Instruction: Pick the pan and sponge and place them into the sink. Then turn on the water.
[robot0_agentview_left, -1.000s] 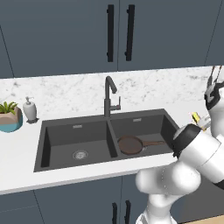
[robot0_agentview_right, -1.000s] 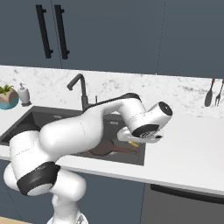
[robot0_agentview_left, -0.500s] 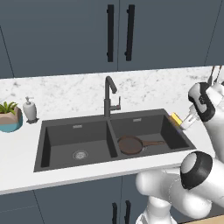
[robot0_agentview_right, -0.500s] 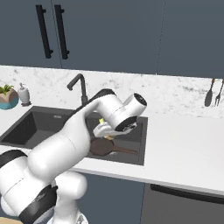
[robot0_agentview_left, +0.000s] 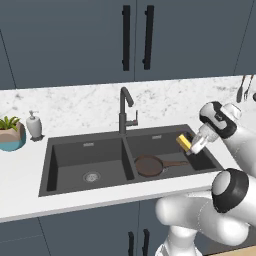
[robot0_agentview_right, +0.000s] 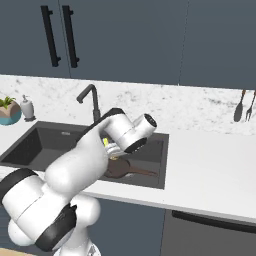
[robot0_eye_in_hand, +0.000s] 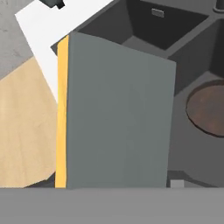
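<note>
The claw (robot0_agentview_left: 192, 146) is clamping the sponge (robot0_agentview_left: 184, 142) and holding it in the air above the right basin of the sink (robot0_agentview_left: 90, 146), so that a release should drop it inside rather than onto the bench (robot0_agentview_left: 30, 175). In the hand view the sponge's grey face (robot0_eye_in_hand: 118, 118) is sitting right before the camera with its yellow edge showing along one side. The pan (robot0_agentview_left: 148, 165) is already lying below the claw on the floor of that basin, handle pointing across toward the claw's side. The faucet (robot0_agentview_left: 124, 111) is standing beyond, behind the divider, its lever waiting for the last step.
</note>
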